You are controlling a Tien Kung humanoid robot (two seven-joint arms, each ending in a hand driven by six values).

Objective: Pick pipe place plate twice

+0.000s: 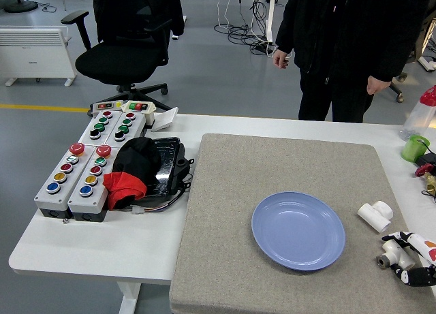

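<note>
A blue plate (298,230) lies on the grey mat (225,212), right of its middle. One white pipe fitting (375,214) rests at the mat's right edge. A second white fitting with a metal end (392,254) lies nearer the front right corner. My right hand (406,257) reaches in from the lower right. It is open, with one finger (409,240) just above that second fitting and another below it. The fitting rests on the surface between them. My left arm is out of view.
At the left stand grey button boxes (82,171) beside a black tray with black and red cloth (139,171). A green cup (413,148) and a bottle (419,110) are at the far right. A person in black (347,41) stands behind the table.
</note>
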